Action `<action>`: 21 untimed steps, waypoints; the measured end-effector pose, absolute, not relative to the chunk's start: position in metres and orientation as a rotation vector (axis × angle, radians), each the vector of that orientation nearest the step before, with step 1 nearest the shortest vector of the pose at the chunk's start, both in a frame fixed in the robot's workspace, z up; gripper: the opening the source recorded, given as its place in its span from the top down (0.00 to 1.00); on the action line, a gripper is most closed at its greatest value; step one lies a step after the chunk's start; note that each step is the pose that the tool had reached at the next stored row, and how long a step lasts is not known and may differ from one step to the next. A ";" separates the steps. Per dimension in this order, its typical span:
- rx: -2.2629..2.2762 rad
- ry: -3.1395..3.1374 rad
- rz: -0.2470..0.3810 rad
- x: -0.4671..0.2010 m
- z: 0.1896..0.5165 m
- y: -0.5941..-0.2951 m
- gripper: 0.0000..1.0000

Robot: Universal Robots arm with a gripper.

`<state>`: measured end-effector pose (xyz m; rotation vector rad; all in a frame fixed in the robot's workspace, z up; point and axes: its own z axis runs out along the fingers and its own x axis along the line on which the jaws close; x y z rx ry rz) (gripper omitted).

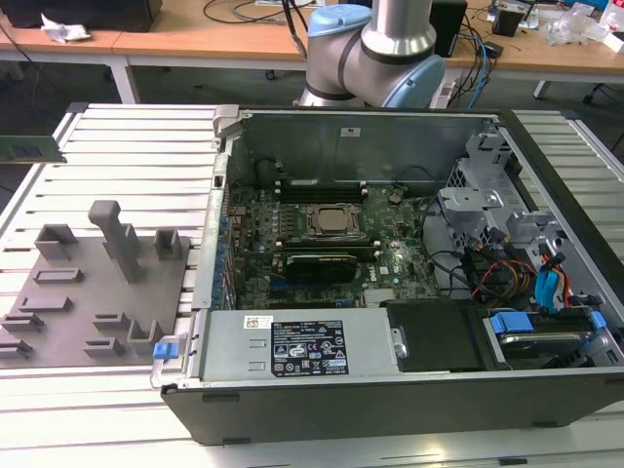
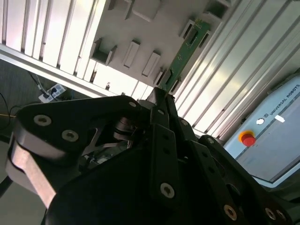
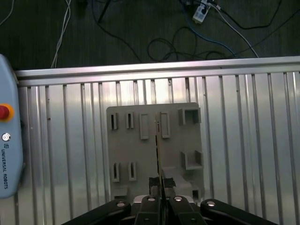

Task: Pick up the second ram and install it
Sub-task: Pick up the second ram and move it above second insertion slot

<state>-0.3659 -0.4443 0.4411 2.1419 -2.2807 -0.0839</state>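
My gripper point(image 2: 161, 96) is shut on the second ram point(image 2: 183, 54), a thin green circuit-board stick that reaches out past the fingertips. In the first wrist view the ram point(image 3: 158, 145) is seen edge-on, pinched by the gripper point(image 3: 161, 182), and it hangs above the grey fixture plate point(image 3: 173, 150). At the exterior view's left edge the green stick point(image 1: 29, 148) floats over the slatted table, beyond the fixture plate point(image 1: 88, 292). The open computer case point(image 1: 390, 253) lies at the exterior view's right, with long black memory sockets point(image 1: 322, 185) beside the processor.
The fixture plate carries upright blocks point(image 1: 117, 234). The case walls point(image 1: 210, 244), its power supply point(image 1: 302, 346) and drive bay cables point(image 1: 517, 273) surround the motherboard. A teach pendant with a red button point(image 3: 4, 111) lies on the aluminium slat table point(image 3: 243, 140). The arm's base point(image 1: 375, 49) stands behind the case.
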 end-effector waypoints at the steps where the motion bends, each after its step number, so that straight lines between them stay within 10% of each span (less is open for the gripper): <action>1: 2.142 -2.281 -0.084 -0.362 0.441 -0.444 0.87; 21: 2.142 -2.281 -0.084 -0.295 0.441 -0.444 0.87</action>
